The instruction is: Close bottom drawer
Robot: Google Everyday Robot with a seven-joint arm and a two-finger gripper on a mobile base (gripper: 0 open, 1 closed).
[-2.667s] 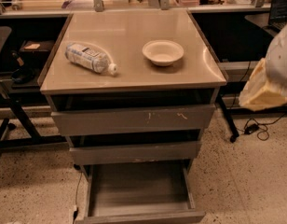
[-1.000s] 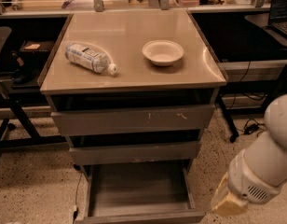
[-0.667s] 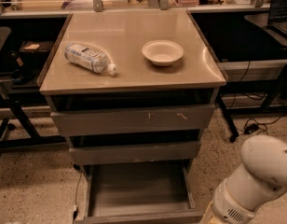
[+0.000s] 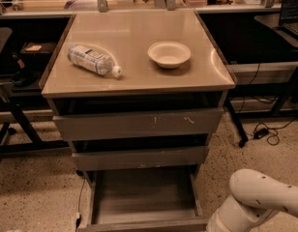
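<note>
The bottom drawer (image 4: pixel 144 199) stands pulled well out from under the front edge of the surface (image 4: pixel 139 80). Its shallow tray is open to view from above, and its low, plain front panel lies along the lower border of the view. It is the narrowest of three grey-brown drawers.

Above it the middle drawer (image 4: pixel 139 157) juts out a little, with a dark gap over its front. The top drawer (image 4: pixel 138 123), the widest, sits just under the surface and carries pale scratch marks right of centre on its front.

The robot's white arm (image 4: pixel 267 197) enters at the lower right, over the speckled floor (image 4: pixel 35 187). It is just beside the right front corner of the bottom drawer, and I cannot tell whether it touches it. The gripper is out of view — the arm runs past the lower border before its end shows, so whether the jaws are released or clenched cannot be told.

On the surface a clear plastic bottle (image 4: pixel 93 59) lies on its side near the left edge, its white cap pointing toward the front and centre. A pale shallow bowl (image 4: pixel 169 53) stands upright right of centre, well apart from the bottle and about midway between the back edge and the front.

Past the right edge, dark cables (image 4: pixel 266 132) trail on the floor beside a black frame leg.
</note>
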